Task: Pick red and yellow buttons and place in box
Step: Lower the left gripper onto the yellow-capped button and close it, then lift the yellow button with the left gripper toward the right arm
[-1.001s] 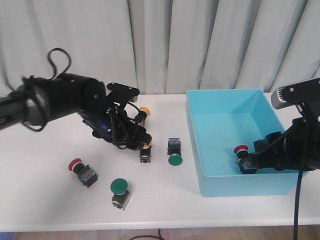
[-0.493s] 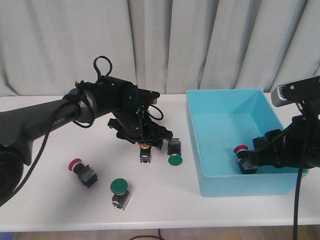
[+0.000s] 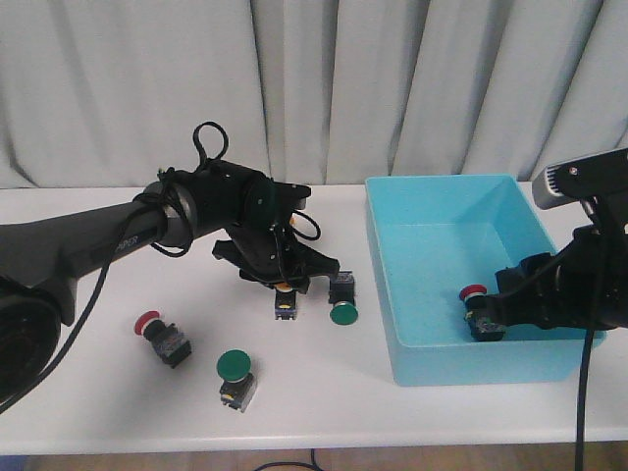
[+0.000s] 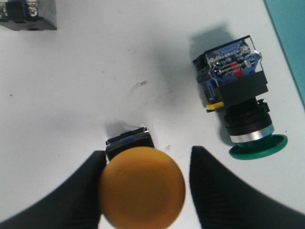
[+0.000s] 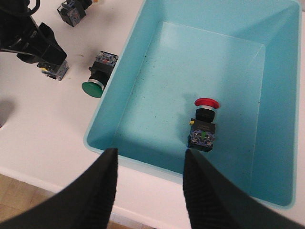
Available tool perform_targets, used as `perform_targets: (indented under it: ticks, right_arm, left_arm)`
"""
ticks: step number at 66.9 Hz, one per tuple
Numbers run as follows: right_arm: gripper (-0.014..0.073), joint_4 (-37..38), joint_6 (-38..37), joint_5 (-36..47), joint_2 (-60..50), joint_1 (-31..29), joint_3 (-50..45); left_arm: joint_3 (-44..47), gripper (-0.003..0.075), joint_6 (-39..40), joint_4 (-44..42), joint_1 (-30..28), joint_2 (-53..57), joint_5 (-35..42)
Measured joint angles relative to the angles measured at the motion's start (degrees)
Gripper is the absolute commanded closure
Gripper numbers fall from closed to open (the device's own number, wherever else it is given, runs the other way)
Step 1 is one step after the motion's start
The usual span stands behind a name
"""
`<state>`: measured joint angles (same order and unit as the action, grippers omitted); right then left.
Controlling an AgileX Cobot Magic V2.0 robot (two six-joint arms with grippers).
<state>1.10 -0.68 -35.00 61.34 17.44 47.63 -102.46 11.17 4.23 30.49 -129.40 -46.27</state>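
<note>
A yellow button (image 4: 142,192) stands cap-up on the white table (image 3: 98,392). My left gripper (image 4: 145,152) is open and low around it; one finger touches the cap, the other stands apart. In the front view the left gripper (image 3: 283,280) covers only the top of this button (image 3: 284,302). A red button (image 3: 157,332) lies at the front left of the table. Another red button (image 5: 204,123) lies inside the turquoise box (image 5: 143,162), also seen in the front view (image 3: 474,293). My right gripper (image 5: 151,151) is open and empty above the box's near wall.
A green-capped button (image 3: 342,299) lies on its side between the yellow one and the box (image 3: 383,294), close to my left fingers (image 4: 224,186). A second green button (image 3: 235,375) stands near the front edge. Another button's block body (image 4: 28,14) lies behind the left gripper.
My left arm has swung right and come down so that its open fingers stand around the yellow button. The right arm and the box have not moved.
</note>
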Motion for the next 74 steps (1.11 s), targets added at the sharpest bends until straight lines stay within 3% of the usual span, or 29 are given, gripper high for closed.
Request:
perform_targets:
  ticks: [14, 28, 42, 58, 74]
  right_arm:
    - [0.0278, 0.00, 0.00, 0.00, 0.00, 0.00, 0.00]
    - [0.0278, 0.00, 0.00, 0.42, 0.00, 0.00, 0.00]
    - [0.0278, 0.00, 0.00, 0.42, 0.00, 0.00, 0.00]
    - [0.0278, 0.00, 0.00, 0.47, 0.00, 0.00, 0.00]
    - [0.0278, 0.00, 0.00, 0.65, 0.00, 0.00, 0.00]
  left_arm:
    - [0.00, 0.0544, 0.00, 0.00, 0.00, 0.00, 0.00]
    - [0.00, 0.0546, -1.52, -0.01, 0.04, 1.91, -1.49]
    - [1.41, 0.0546, -6.77, -0.01, 0.11, 12.00, -1.87]
    - [17.47, 0.0546, -8.80, -2.13, -0.28, 27.99, 6.11]
    - [36.62, 0.0546, -8.60, -2.36, -6.54, 44.33, 15.96]
